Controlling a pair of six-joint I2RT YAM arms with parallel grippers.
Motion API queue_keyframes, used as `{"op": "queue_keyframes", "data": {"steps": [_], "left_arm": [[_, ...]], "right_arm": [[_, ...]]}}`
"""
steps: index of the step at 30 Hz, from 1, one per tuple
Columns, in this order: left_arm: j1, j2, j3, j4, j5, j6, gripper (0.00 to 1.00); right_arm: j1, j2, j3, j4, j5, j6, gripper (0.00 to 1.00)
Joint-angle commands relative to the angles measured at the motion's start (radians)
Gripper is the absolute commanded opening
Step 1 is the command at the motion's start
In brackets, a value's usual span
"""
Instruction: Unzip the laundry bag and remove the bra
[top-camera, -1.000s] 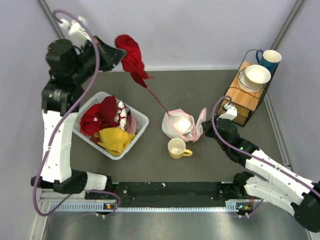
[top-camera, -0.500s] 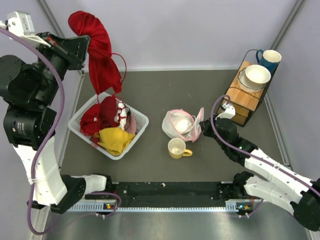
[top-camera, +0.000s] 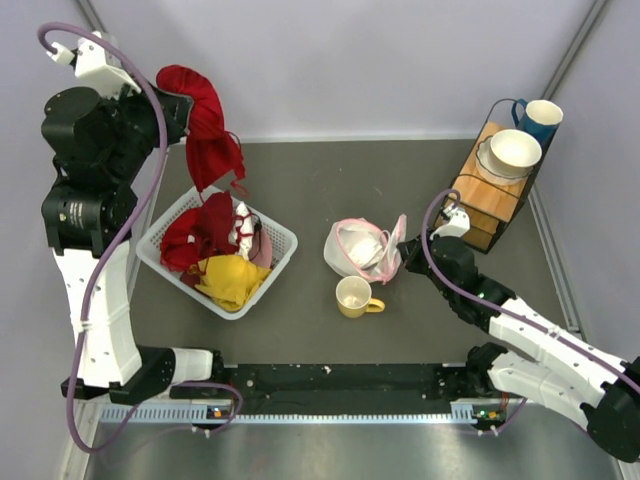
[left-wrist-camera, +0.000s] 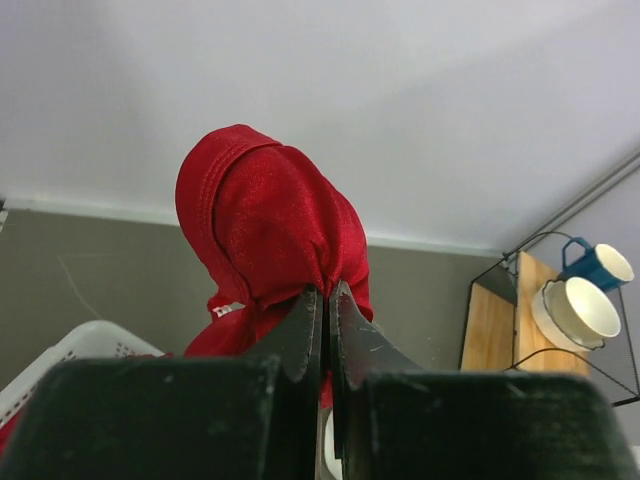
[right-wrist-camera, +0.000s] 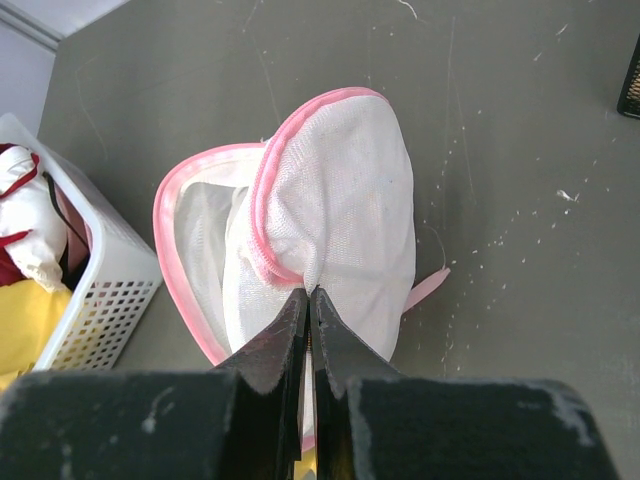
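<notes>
Now right pincer (right-wrist-camera: 308, 292) pinches the unzipped laundry bag (right-wrist-camera: 350, 200) flap, left pincer (left-wrist-camera: 326, 295) clamps red garment (left-wrist-camera: 260, 210) aloft; next, release, fetch bra.

1. Left arm (top-camera: 100, 290) stands tall, wrist raised high; left gripper (left-wrist-camera: 325, 300) has its jaws pinched tight on a red garment (left-wrist-camera: 265, 220).
2. Right arm (top-camera: 520, 320) reaches low and forward; right gripper (right-wrist-camera: 308, 300) has its jaws pinched on the laundry bag (right-wrist-camera: 340, 200) mesh.
</notes>
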Motion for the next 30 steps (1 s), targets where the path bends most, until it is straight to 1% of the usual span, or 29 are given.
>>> {"op": "queue_keyframes", "data": {"steps": [1, 4, 6, 9, 11, 12, 15, 16, 18, 19, 21, 22, 24, 25, 30], "left_arm": [[0.026, -0.033, -0.019, 0.042, -0.017, 0.019, 0.00], [0.032, -0.051, -0.057, 0.042, -0.029, 0.012, 0.00], [0.032, -0.076, -0.110, 0.045, -0.030, 0.012, 0.00], [0.032, -0.093, -0.181, 0.035, -0.070, 0.028, 0.00], [0.033, -0.097, -0.226, 0.030, -0.070, 0.030, 0.00], [0.033, -0.103, -0.242, 0.025, -0.104, 0.025, 0.00], [0.033, -0.137, -0.357, 0.013, -0.156, 0.039, 0.00], [0.033, -0.145, -0.435, 0.010, -0.179, 0.039, 0.00], [0.033, -0.174, -0.529, 0.019, -0.156, 0.032, 0.00], [0.033, -0.180, -0.619, 0.037, -0.147, 0.021, 0.00], [0.033, -0.200, -0.712, 0.076, -0.107, -0.011, 0.00], [0.033, -0.201, -0.794, 0.117, -0.106, -0.028, 0.00], [0.033, -0.192, -0.859, 0.160, -0.049, -0.057, 0.00], [0.033, -0.186, -0.908, 0.180, -0.043, -0.065, 0.00], [0.032, -0.123, -1.005, 0.243, -0.059, -0.106, 0.00]], "right_arm": [[-0.009, -0.019, 0.013, 0.043, -0.001, 0.009, 0.00], [-0.007, -0.021, 0.013, 0.042, -0.003, 0.005, 0.00], [-0.007, -0.025, 0.016, 0.040, -0.006, 0.002, 0.00], [-0.009, -0.036, 0.016, 0.034, -0.009, -0.001, 0.00], [-0.007, -0.040, 0.014, 0.034, -0.004, -0.001, 0.00], [-0.009, -0.042, 0.014, 0.033, -0.004, 0.001, 0.00], [-0.007, -0.044, 0.016, 0.022, -0.006, 0.004, 0.00], [-0.007, -0.050, 0.017, 0.017, -0.007, 0.010, 0.00], [-0.009, -0.054, 0.007, 0.019, -0.001, 0.018, 0.00], [-0.007, -0.053, 0.007, 0.017, -0.001, 0.018, 0.00], [-0.009, -0.044, 0.008, 0.014, -0.007, 0.019, 0.00], [-0.007, -0.041, 0.008, 0.016, -0.016, 0.024, 0.00], [-0.009, -0.044, 0.007, 0.011, -0.023, 0.025, 0.00], [-0.007, -0.047, 0.003, 0.010, -0.023, 0.030, 0.00], [-0.007, -0.063, -0.013, 0.005, -0.016, 0.039, 0.00]]}}
